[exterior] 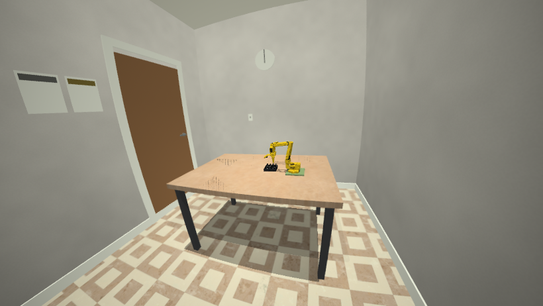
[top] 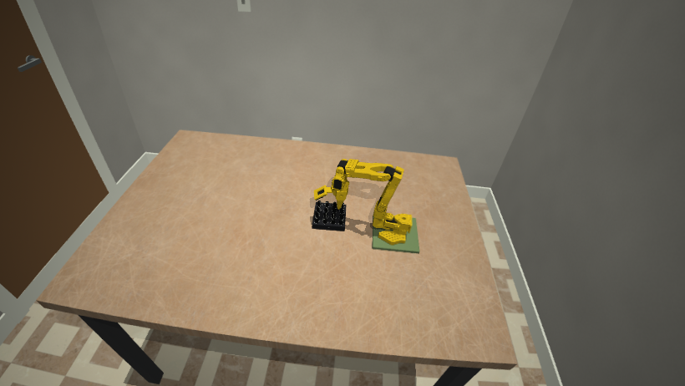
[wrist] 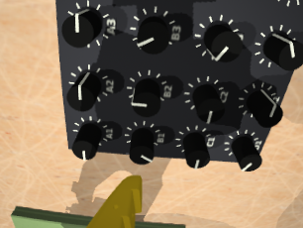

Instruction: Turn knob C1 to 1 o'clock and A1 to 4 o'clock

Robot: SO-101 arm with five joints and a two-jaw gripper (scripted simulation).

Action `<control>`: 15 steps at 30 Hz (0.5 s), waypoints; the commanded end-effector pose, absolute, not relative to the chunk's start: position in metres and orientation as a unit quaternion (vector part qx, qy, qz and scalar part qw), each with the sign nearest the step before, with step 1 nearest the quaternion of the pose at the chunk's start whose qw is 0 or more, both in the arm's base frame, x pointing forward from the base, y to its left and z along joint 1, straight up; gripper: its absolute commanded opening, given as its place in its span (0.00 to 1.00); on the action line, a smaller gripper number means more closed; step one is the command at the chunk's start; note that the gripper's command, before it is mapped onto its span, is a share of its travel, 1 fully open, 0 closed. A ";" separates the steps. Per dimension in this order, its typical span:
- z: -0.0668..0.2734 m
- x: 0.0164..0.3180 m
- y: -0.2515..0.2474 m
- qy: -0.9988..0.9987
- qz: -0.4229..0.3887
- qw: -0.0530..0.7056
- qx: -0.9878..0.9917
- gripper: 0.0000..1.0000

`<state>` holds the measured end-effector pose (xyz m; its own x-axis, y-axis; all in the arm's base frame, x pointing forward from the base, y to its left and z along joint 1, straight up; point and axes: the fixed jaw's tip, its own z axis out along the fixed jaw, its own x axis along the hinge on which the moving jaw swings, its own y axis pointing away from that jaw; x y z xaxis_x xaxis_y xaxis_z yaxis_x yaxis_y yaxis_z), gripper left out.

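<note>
Wrist view: the box (top: 328, 228) (exterior: 270, 169) (wrist: 124, 74) filled the upper frame, A1 (wrist: 87, 141) lower left, D1 (wrist: 197, 150) lower right — the gripper (top: 329, 201) (exterior: 269, 159), spread and holding nothing, hung over it.

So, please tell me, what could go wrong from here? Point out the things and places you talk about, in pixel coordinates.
The yellow plastic gripper (top: 330, 201) (exterior: 269, 159) is open close above the black knob box (top: 328, 228) (exterior: 270, 170) (wrist: 126, 64). Coming down, its fingertip might bump a wrong knob, since the knobs stand close together. A sideways push might also slide the box on the wooden table.
</note>
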<state>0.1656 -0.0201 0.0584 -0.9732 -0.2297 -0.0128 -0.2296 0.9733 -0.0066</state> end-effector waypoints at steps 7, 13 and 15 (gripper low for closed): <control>0.057 0.164 -0.016 0.961 0.000 0.000 -0.276 0.34; 0.057 0.163 -0.015 0.937 0.000 0.000 -0.348 0.32; 0.057 0.163 -0.014 0.923 0.000 0.000 -0.386 0.31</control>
<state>0.1633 -0.0170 0.0584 -0.7862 -0.6179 -0.0091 -0.6178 0.7862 -0.0112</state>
